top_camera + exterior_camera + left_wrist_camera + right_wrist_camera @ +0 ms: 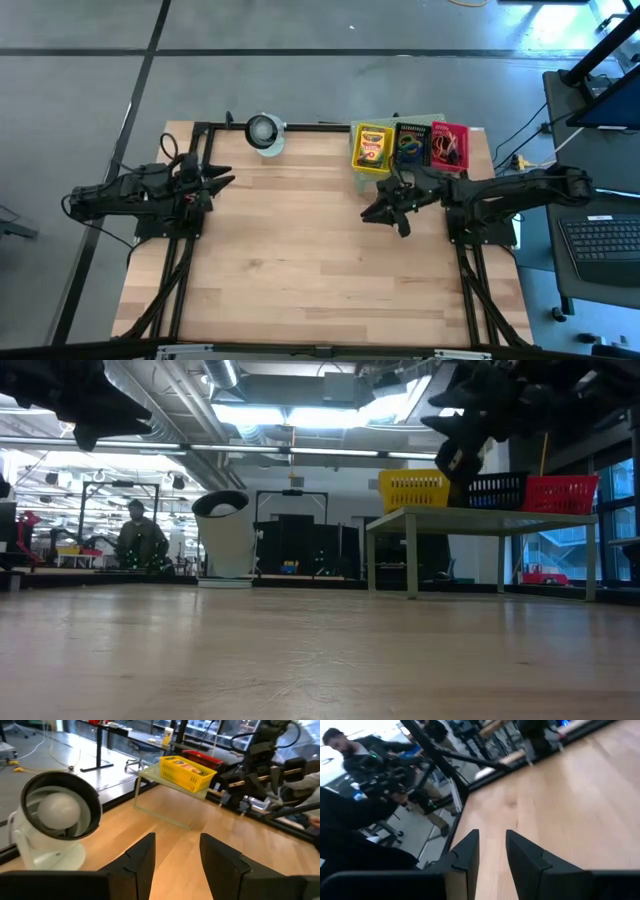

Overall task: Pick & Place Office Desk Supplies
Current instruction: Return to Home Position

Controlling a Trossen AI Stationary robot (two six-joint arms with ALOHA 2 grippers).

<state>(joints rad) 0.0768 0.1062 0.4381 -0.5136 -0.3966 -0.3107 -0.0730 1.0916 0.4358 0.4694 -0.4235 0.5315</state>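
Now, crayon boxes (371, 148) in a yellow bin (413, 490), rubber bands (447, 150) in a red bin (560, 494), both on the shelf (480, 518) at the bench's (300, 250) far right corner, right gripper (367, 214) just before it, narrowly parted, empty, left gripper (229, 180) by the left edge, wider, empty.

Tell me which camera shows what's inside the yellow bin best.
The high view: it looks straight down into the yellow bin, showing the crayon box inside. The low view shows only its side wall; the left wrist view sees it obliquely; the right wrist view misses it.
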